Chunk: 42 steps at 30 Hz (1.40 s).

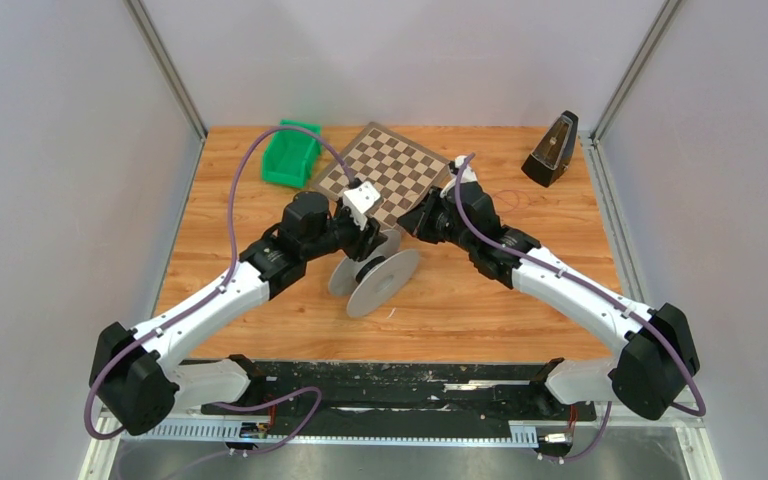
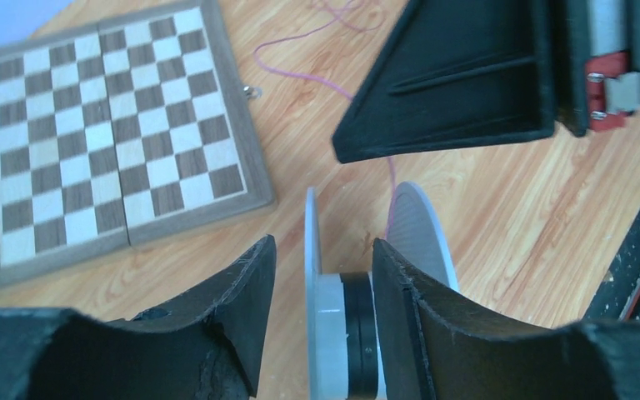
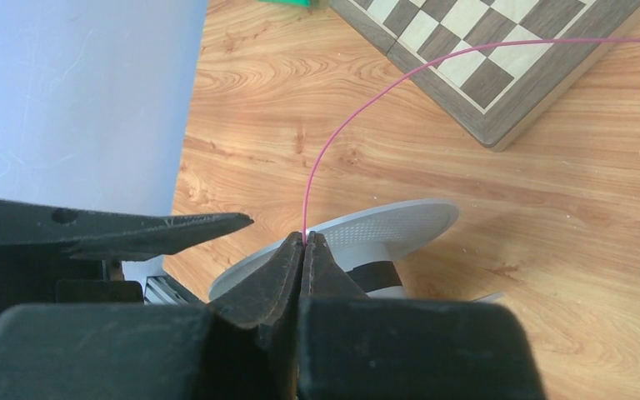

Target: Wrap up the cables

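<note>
The spool [image 1: 375, 272] sits before the chessboard [image 1: 390, 172], with the bin [image 1: 290, 152] left of both.

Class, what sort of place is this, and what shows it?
Probably a robot test cell: a wooden tabletop fenced by plain grey panels, two white-and-black robot arms, and unrelated props like a folding wooden chessboard and green plastic bin.

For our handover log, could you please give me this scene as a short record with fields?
left gripper: open, astride one flange of the grey spool
right gripper: shut on the thin pink cable
cable path: curves from the pinch across a chessboard corner
also on table: green bin, black wedge-shaped object
</note>
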Each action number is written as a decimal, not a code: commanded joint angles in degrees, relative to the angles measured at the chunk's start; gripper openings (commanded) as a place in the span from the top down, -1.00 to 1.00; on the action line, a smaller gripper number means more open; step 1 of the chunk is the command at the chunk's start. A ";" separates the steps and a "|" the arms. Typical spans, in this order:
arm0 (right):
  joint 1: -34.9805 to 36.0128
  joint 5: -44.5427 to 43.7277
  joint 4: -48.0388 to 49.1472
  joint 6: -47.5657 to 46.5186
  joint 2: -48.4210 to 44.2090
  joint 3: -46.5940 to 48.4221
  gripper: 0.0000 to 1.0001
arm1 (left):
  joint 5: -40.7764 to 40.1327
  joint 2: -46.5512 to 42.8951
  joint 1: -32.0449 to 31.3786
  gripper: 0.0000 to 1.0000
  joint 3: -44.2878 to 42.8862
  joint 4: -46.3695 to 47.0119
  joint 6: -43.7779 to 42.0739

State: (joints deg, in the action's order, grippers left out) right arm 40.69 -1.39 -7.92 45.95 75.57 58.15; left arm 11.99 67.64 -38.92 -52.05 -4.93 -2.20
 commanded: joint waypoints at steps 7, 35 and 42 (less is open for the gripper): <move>0.18 2.55 1.77 1.82 -0.64 4.25 1.00 | 13.07 -2.31 -0.10 -0.07 -0.45 6.79 -11.37; -2.30 14.80 2.13 -13.94 -11.03 -0.61 -0.14 | 5.26 -0.67 -0.82 1.00 -5.95 -0.28 -0.48; -3.51 16.65 3.34 -37.03 -23.47 -3.36 0.04 | 12.87 -2.35 1.51 1.00 -10.29 -6.00 6.34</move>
State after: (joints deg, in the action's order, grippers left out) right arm 37.52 13.80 -7.88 26.04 57.91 55.81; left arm 19.99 67.94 -38.61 -58.28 -7.86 -1.52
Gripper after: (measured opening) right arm 0.522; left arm 0.007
